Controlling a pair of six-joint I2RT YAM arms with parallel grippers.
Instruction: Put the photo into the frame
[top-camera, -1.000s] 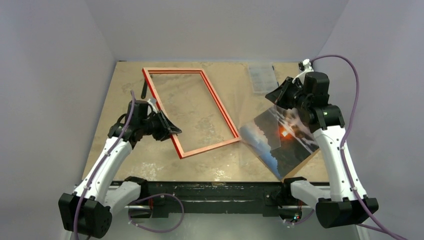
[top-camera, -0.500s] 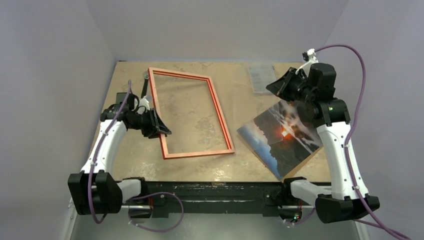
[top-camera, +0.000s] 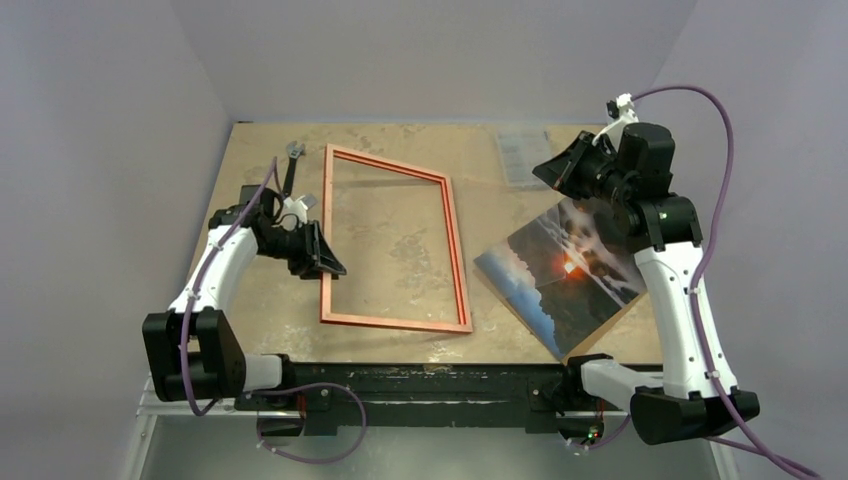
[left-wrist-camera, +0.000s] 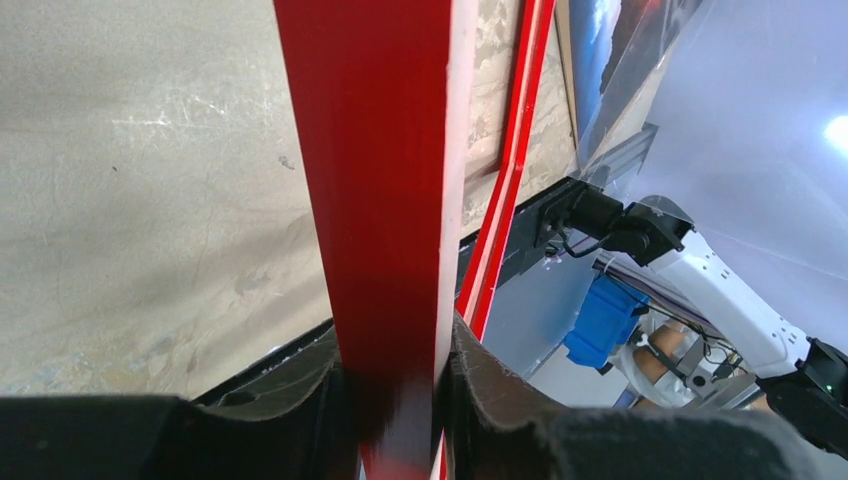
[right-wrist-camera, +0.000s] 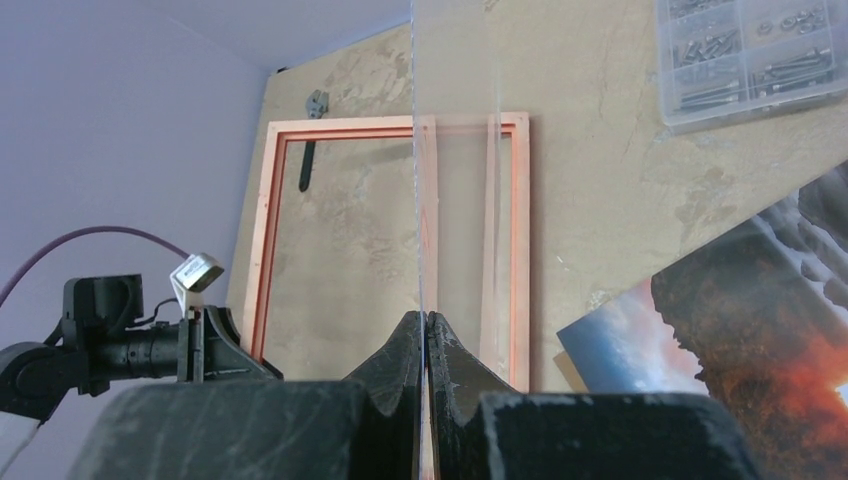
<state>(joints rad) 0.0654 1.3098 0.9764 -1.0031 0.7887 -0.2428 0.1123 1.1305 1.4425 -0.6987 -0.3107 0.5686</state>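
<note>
Lilac walls are seen around a tan, mottled table (top-camera: 250, 300). Over the last second the frame (top-camera: 458, 255) has been swung by the left gripper (top-camera: 325, 266) from a slant to nearly square with the near edge, and its near right corner drawn back a little from the photo (top-camera: 560, 280). Its left rail is pinched in narrowly set jaws. The opening is thus judged better lined up for loading. The right gripper (top-camera: 548, 170) has been raised a little, its jaws closed on the edge of a clear sheet (right-wrist-camera: 424, 200). The photo lies face up at the right on a backing board (top-camera: 612, 318), not yet in the frame. Counted: one frame, one photo, one clear sheet, one board, one screw box (top-camera: 522, 155), two grippers
</note>
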